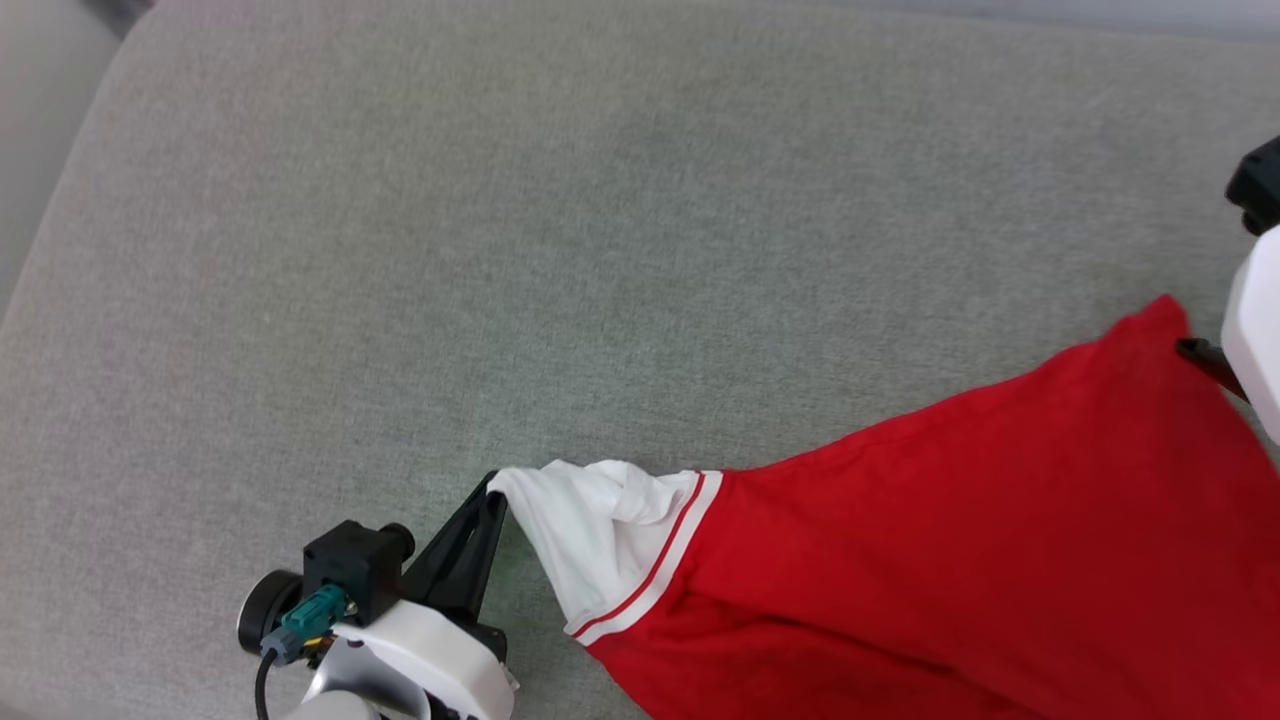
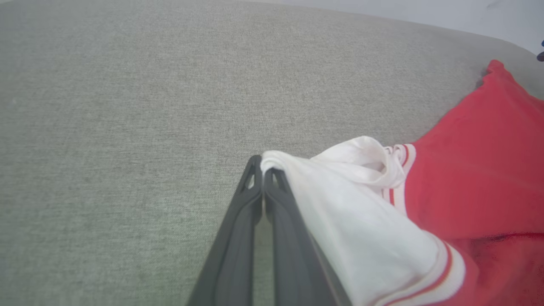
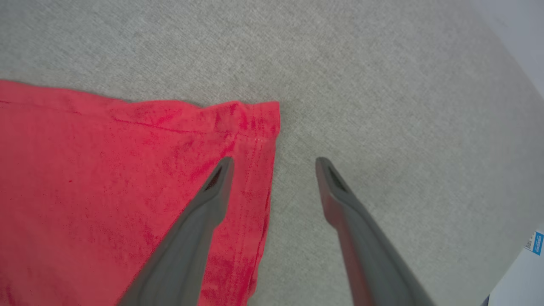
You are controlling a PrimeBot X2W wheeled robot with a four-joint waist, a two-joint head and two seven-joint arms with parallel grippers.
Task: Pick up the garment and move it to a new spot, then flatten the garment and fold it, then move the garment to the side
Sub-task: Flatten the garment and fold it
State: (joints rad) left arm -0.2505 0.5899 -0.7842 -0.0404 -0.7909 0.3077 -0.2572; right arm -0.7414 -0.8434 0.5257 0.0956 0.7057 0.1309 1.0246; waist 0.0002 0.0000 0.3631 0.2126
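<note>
The garment, red with a white sleeve and red-and-white striped trim, lies stretched across the lower right of the grey cushion. My left gripper is shut on the tip of the white sleeve, its fingers pressed together in the left wrist view. My right gripper stands open above the red hem corner; one finger hovers over the cloth, the other over bare cushion, and nothing sits between them. In the head view the right arm's pale shell shows at the right edge.
Bare grey cushion fabric spreads wide to the left and far side of the garment. The cushion's rounded edge curves at the right of the right wrist view, with a pale floor beyond it.
</note>
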